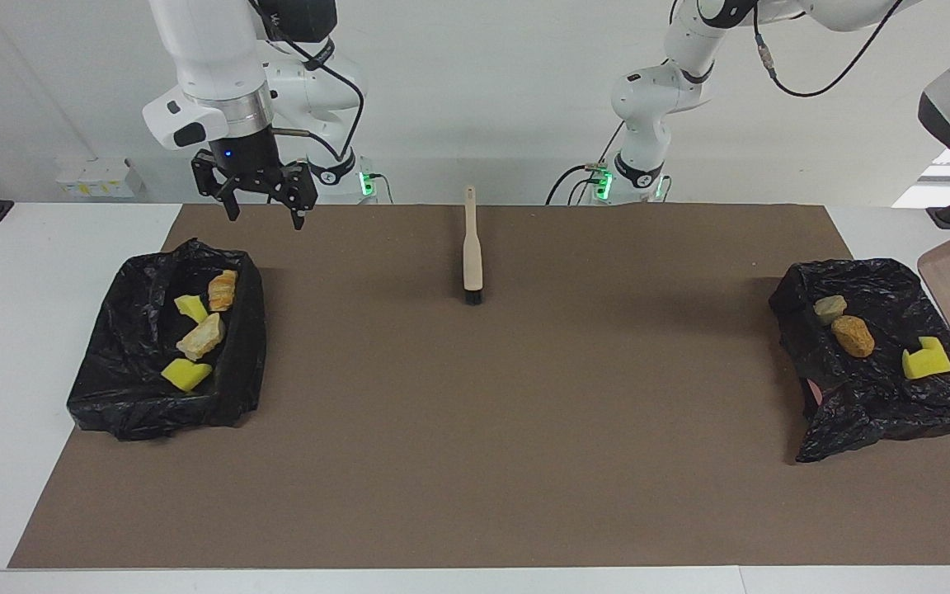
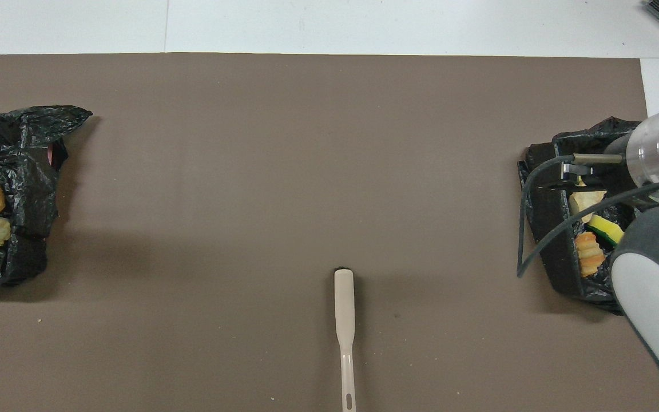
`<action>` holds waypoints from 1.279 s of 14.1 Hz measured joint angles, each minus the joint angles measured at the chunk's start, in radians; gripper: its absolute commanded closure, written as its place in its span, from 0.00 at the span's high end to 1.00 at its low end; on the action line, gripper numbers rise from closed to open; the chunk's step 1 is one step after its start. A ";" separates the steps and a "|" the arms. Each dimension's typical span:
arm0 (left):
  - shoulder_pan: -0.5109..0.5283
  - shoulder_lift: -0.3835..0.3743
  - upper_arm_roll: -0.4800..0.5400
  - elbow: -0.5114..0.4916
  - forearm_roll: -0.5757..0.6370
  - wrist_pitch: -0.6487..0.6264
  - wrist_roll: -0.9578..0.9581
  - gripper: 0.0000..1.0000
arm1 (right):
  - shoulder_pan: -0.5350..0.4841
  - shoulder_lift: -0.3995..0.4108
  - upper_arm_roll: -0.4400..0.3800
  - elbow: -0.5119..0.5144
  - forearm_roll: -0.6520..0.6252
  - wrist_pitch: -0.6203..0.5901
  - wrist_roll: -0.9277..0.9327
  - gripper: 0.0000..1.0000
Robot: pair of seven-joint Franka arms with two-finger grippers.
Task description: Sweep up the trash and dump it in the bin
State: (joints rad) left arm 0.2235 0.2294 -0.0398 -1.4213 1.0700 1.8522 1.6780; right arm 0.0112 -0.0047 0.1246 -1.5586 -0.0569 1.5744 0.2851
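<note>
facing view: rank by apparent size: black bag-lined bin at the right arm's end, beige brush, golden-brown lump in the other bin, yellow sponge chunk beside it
1. Black bag-lined bin
2. Beige brush
3. Yellow sponge chunk and golden-brown lump: look alike in size, so unranked.

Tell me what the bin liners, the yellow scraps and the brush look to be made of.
Bin liners: thin glossy black plastic film, crinkled with shiny highlights. Yellow scraps: probably sponge foam, matte bright yellow with blocky cut edges; one in the overhead view shows a green layer. Brush: smooth pale beige handle, plastic or light wood, cannot tell which, with short dark bristles at the end.
</note>
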 measured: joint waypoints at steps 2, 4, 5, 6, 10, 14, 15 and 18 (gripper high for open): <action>-0.028 -0.007 -0.002 -0.002 -0.012 -0.058 -0.020 0.00 | -0.038 -0.001 -0.002 -0.007 0.041 -0.001 -0.006 1.00; -0.052 -0.009 -0.002 -0.003 -0.077 -0.105 -0.036 0.00 | -0.050 -0.009 -0.003 -0.024 0.050 -0.001 -0.012 1.00; -0.060 -0.009 -0.002 -0.004 -0.121 -0.119 -0.044 0.00 | -0.050 -0.016 -0.002 -0.036 0.051 -0.001 -0.012 1.00; -0.063 -0.009 -0.003 -0.006 -0.172 -0.126 -0.054 0.00 | -0.050 -0.023 0.000 -0.046 0.051 -0.001 -0.012 1.00; -0.090 -0.012 -0.005 -0.022 -0.362 -0.129 -0.068 0.00 | -0.051 -0.038 -0.001 -0.067 0.051 0.007 -0.017 1.00; -0.142 -0.061 -0.012 -0.113 -0.536 -0.125 -0.165 0.00 | -0.058 -0.038 -0.003 -0.070 0.051 0.011 -0.036 1.00; -0.168 -0.082 -0.013 -0.149 -0.554 -0.122 -0.234 0.00 | -0.058 -0.038 -0.003 -0.070 0.051 0.011 -0.036 1.00; -0.266 -0.128 -0.016 -0.247 -0.621 -0.121 -0.450 0.00 | -0.058 -0.038 -0.002 -0.071 0.051 0.021 -0.041 1.00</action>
State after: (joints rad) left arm -0.0428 0.1012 -0.0560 -1.6679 0.4491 1.7309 1.2279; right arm -0.0468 -0.0431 0.1223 -1.6300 -0.0060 1.5949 0.2441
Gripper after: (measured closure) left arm 0.670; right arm 0.000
